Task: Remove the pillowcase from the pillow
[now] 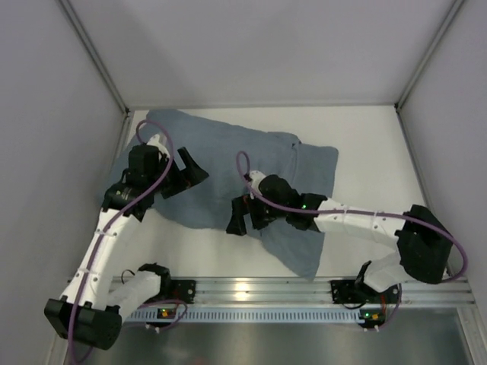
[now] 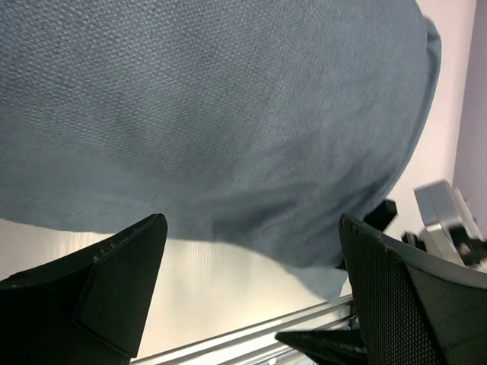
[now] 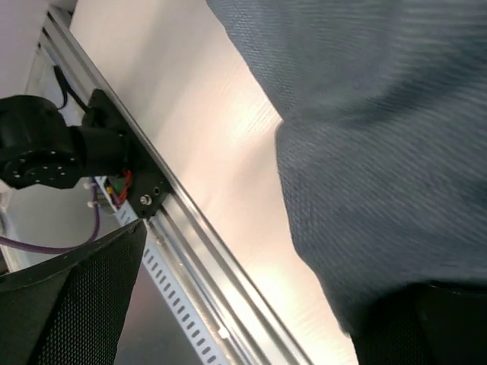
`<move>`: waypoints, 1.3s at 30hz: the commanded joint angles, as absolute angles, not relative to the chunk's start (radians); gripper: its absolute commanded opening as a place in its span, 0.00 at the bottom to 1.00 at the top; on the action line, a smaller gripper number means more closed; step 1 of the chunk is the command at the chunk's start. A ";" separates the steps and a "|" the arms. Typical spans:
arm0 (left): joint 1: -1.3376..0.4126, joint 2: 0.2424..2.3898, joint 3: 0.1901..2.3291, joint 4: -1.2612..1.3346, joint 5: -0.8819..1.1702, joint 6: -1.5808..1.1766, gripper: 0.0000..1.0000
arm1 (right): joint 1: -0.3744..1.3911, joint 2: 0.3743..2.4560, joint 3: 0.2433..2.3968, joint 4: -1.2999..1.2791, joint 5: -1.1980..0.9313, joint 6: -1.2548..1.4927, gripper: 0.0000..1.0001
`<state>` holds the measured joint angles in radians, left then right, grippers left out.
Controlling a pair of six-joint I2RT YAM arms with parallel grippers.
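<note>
Barely begun: the wrinkled grey-blue fabric pillowcase (image 1: 228,163) sprawls across the white table (image 1: 365,144), no pillow showing, so likely still inside, while the left gripper (image 1: 183,176) hovers with fingers spread over its left side and the right gripper (image 1: 249,218), fingers spread too, sits at its near edge.

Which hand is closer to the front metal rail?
Right. The right hand hangs over the pillowcase by its near edge, close to the rail; the left hand is farther back, at its left.

White left arm (image 1: 103,239) and right arm (image 1: 358,222), black joints (image 1: 422,243), purple cables (image 1: 239,163), black mesh-textured left gripper (image 2: 253,228) and right gripper (image 3: 262,266), 2 fingers each.
</note>
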<state>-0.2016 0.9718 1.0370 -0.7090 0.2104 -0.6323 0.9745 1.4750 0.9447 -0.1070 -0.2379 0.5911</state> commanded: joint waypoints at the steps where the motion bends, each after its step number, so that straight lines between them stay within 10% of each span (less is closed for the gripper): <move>1: -0.215 0.943 1.035 -0.678 0.115 -0.624 0.98 | 0.988 1.329 0.905 -0.133 -0.066 0.688 0.99; 14: -0.630 1.090 1.100 -0.647 -0.116 -0.657 0.90 | 0.983 0.662 0.753 -0.633 0.508 0.856 0.99; 26: -1.057 1.405 1.330 -0.762 -0.581 -0.676 0.87 | 0.919 0.722 0.646 -0.637 0.364 0.992 0.99; 39: -1.123 1.555 1.307 -0.769 -0.706 -0.703 0.82 | 0.917 0.649 0.621 -0.637 0.368 0.994 1.00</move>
